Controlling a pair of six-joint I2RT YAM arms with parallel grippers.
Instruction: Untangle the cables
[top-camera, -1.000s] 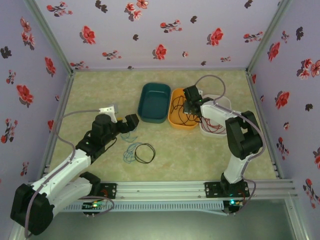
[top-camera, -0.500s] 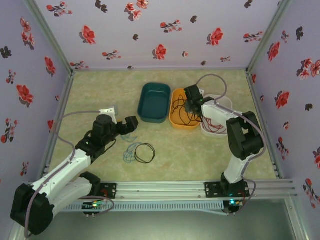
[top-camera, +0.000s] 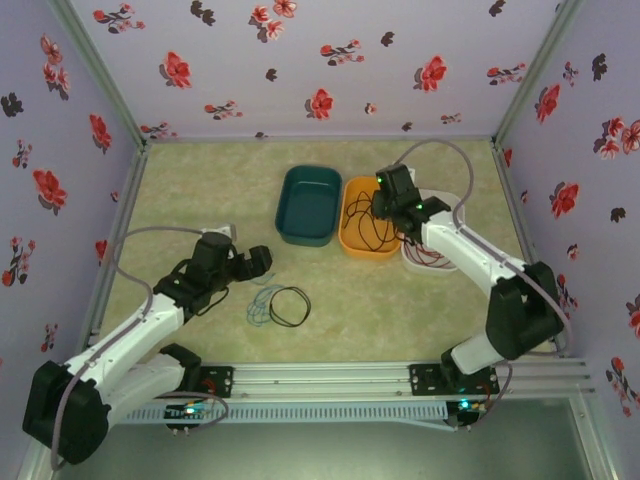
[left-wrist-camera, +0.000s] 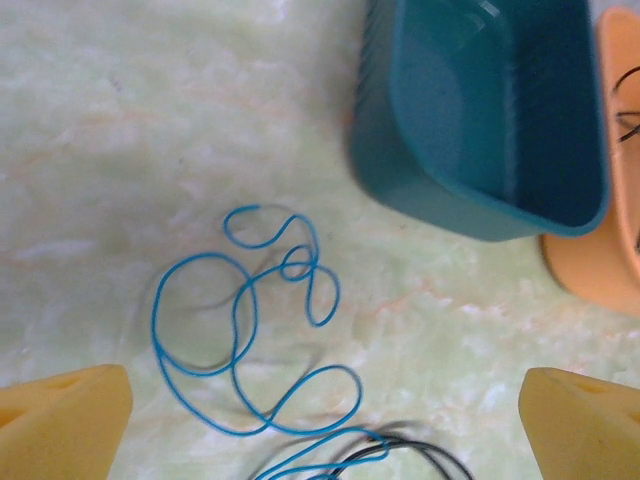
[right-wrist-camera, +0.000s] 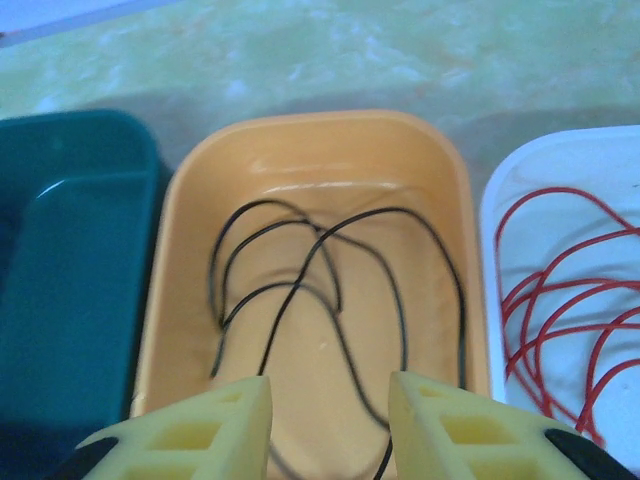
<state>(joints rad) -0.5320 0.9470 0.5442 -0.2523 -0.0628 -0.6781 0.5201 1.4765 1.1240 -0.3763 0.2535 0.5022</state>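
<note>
From above, finds the left gripper (top-camera: 258, 265) spread wide near the blue cable (top-camera: 258, 306) and black loop (top-camera: 291, 307) on the table (top-camera: 180, 190), and the right gripper (top-camera: 386, 210) over the orange tray (top-camera: 350, 245). At the left wrist, shows the blue cable lying flat ahead of wide-set yellow fingers (left-wrist-camera: 60, 420). At the right wrist, shows fingertips (right-wrist-camera: 200, 435) partly apart, pinching nothing, above the black cable (right-wrist-camera: 322, 236) in the orange tray. Shows the red cable (right-wrist-camera: 530, 285) in the white tray (right-wrist-camera: 490, 230).
</note>
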